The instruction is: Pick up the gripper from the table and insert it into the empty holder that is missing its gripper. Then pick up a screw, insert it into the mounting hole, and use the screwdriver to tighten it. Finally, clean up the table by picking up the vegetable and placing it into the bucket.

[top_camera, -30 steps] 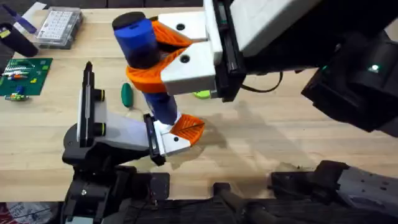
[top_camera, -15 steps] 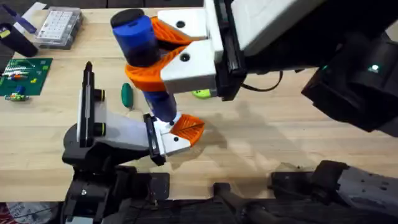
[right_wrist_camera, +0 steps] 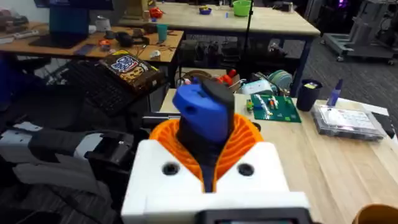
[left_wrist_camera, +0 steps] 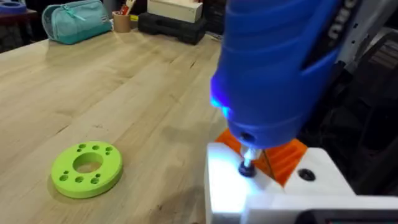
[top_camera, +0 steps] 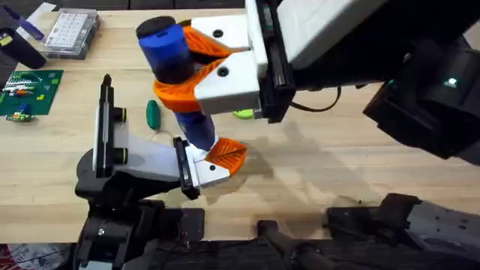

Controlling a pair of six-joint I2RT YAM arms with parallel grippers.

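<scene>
A: Step in hand, by my reading: tightening the screw. The right gripper [top_camera: 196, 69] has its white fingers with orange ribbed pads clamped on the screwdriver [top_camera: 171, 64], held upright; the thin dark bit sits on a small screw head in the white mounting block [left_wrist_camera: 261, 193].

B: Left gripper [top_camera: 191, 166]?

A: It steadies the white-and-orange part above the tabletop [top_camera: 337, 165]; its fingers are closed.

B: Next?

A: Probably keep the bit square and pressed down. Then cleanup: the vegetable [top_camera: 153, 114], smooth, dark green, oblong, lies on bare pale wood just beside the holder. The lime-green ring [left_wrist_camera: 86, 168] is flat, matte, perforated.
</scene>
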